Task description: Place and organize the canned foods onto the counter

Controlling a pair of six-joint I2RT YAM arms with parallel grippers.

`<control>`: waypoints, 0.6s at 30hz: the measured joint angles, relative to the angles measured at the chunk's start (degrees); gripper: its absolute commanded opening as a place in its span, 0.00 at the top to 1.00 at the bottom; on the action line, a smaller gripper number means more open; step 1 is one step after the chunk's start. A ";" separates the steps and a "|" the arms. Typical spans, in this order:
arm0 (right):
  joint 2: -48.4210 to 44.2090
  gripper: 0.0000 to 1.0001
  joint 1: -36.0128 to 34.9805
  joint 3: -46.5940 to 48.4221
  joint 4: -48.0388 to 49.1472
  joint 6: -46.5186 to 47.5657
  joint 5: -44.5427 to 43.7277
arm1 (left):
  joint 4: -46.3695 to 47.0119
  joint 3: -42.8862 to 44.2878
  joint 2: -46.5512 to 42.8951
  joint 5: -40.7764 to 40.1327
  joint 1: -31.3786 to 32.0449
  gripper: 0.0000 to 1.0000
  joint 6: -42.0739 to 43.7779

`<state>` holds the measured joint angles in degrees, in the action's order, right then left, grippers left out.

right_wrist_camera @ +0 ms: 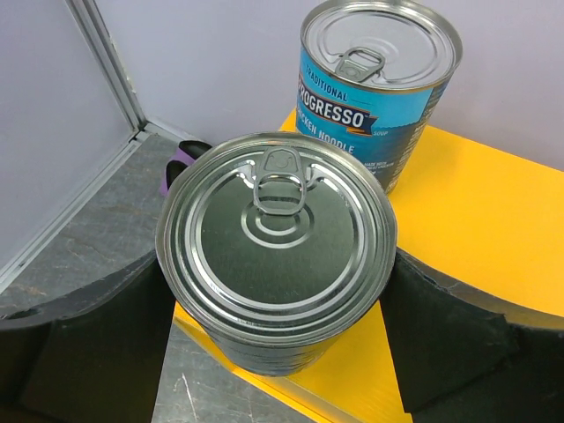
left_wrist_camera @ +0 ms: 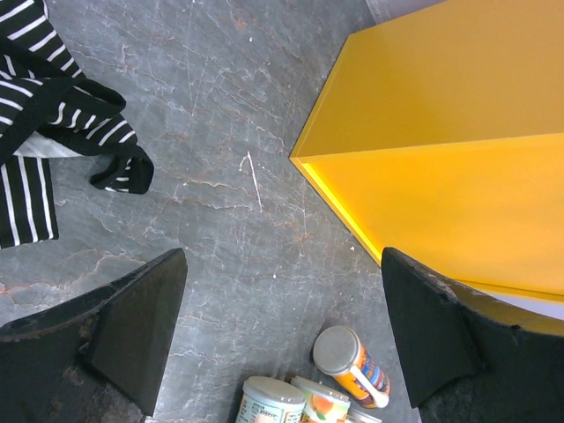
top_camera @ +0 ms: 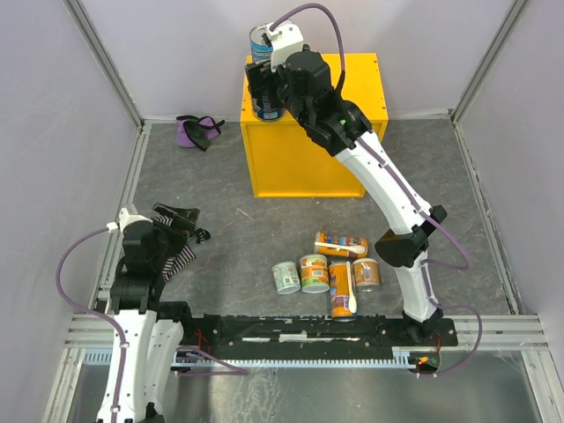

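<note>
My right gripper [top_camera: 267,95] is shut on a blue-labelled can [top_camera: 268,109] with a silver top [right_wrist_camera: 278,231], holding it upright at the front left corner of the yellow counter [top_camera: 352,88]. In the right wrist view the gripper [right_wrist_camera: 278,295] has a finger on each side of the can. A second blue can [top_camera: 262,41] stands upright at the counter's back left [right_wrist_camera: 379,84]. Several orange and pale-green cans [top_camera: 314,273] lie clustered on the floor in front of the counter, also low in the left wrist view [left_wrist_camera: 351,361]. My left gripper [top_camera: 179,227] is open and empty [left_wrist_camera: 282,352] over the floor.
A striped cloth [top_camera: 179,256] lies under my left gripper and shows in the left wrist view [left_wrist_camera: 53,132]. A purple cloth bundle [top_camera: 196,130] lies at the back left by the wall. Grey walls enclose the floor on three sides.
</note>
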<state>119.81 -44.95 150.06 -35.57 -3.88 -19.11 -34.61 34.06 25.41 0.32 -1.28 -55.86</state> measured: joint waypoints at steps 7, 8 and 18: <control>1.29 0.99 0.83 0.83 1.66 -0.83 1.09 | 2.51 -0.76 2.10 -0.02 0.00 0.04 0.00; 1.51 0.99 0.90 0.90 2.03 -0.85 1.14 | 2.95 -0.83 2.40 -0.02 0.00 0.04 0.00; 2.93 0.99 1.70 1.55 4.31 -1.64 1.38 | 6.34 -1.79 4.87 0.00 0.00 0.04 0.00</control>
<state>122.74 -43.24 151.61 -31.27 -5.52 -17.74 -28.27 32.27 30.28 0.32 -1.28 -55.86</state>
